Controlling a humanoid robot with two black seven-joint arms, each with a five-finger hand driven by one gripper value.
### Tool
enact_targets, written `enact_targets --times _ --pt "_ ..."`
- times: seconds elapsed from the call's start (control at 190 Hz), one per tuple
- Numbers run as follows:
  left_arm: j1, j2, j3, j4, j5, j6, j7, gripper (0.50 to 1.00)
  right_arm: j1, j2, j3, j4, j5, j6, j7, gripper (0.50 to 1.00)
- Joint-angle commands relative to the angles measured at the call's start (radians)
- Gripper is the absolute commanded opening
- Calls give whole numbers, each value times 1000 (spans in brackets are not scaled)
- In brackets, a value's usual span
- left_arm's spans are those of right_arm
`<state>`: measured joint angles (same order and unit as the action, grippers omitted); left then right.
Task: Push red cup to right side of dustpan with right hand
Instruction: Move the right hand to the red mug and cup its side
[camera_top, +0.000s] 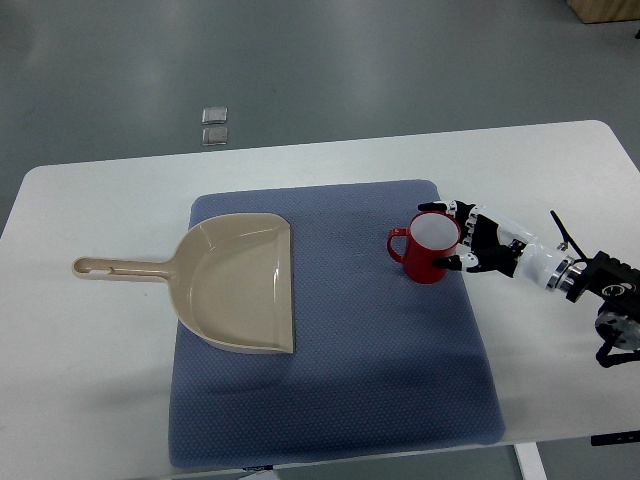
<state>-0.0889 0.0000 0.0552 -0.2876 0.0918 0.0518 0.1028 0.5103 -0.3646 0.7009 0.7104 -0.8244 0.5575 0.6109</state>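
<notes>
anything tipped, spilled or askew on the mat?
Nothing stands out. The red cup stands upright on the blue mat, looks empty, no spill. The dustpan lies flat, handle pointing left. The right hand is at the cup's right side, fingers around it.

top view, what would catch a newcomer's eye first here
The glossy red cup stands upright on the blue-grey textured mat, right of centre, handle pointing left. The robot's black-and-white right hand reaches in from the right edge with its fingers against the cup's right side. To the left lies the beige plastic dustpan, its handle reaching onto the white table.
</notes>
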Motion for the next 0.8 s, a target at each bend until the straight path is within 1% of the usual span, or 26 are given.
enact_targets --times 0.0,0.442,0.795 --pt "0 0 0 -1 0 0 0 1000 -1 13 -1 -5 -1 -11 0 934" --pt "0 0 0 -1 0 0 0 1000 -7 59 -1 -19 -1 -47 0 934" --pt "0 0 2 -1 0 -1 0 1000 -7 70 -1 -19 1 -47 0 934"
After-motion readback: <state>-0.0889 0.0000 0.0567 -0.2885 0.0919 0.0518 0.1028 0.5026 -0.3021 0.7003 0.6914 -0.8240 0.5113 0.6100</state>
